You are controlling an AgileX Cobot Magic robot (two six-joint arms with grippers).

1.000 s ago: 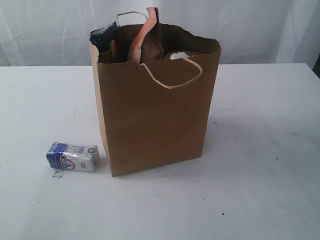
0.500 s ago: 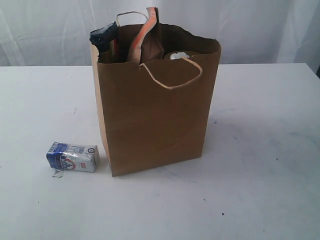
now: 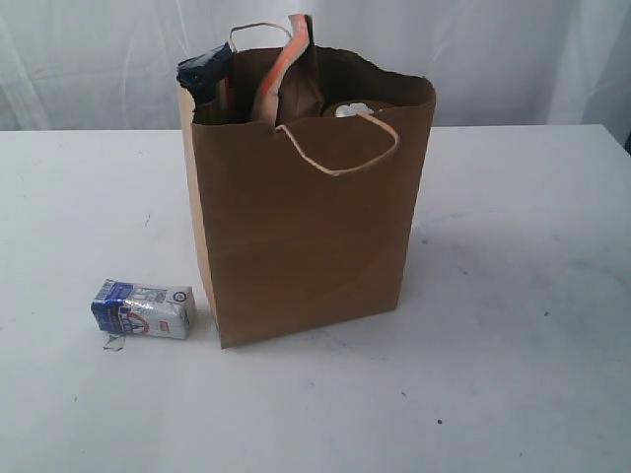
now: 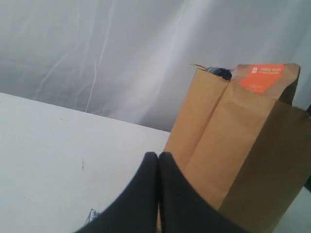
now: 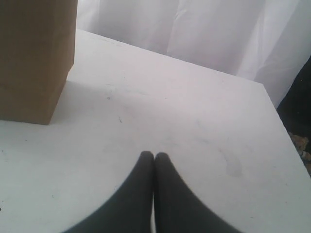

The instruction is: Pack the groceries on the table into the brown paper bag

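The brown paper bag (image 3: 306, 207) stands upright mid-table, with a dark packet (image 3: 205, 74), a brown pouch with an orange edge (image 3: 288, 74) and a pale lid (image 3: 350, 109) showing at its mouth. A small blue-white carton (image 3: 143, 309) lies on the table (image 3: 513, 296) just left of the bag's base. Neither gripper shows in the exterior view. My left gripper (image 4: 158, 155) is nearly shut, close beside the bag (image 4: 243, 145). My right gripper (image 5: 154, 155) is shut and empty over bare table (image 5: 194, 111), away from the bag's corner (image 5: 34, 58).
A white curtain (image 3: 493, 49) hangs behind the table. The table's far right edge (image 5: 279, 116) drops to a dark floor. A small wire clip (image 3: 111, 342) lies by the carton.
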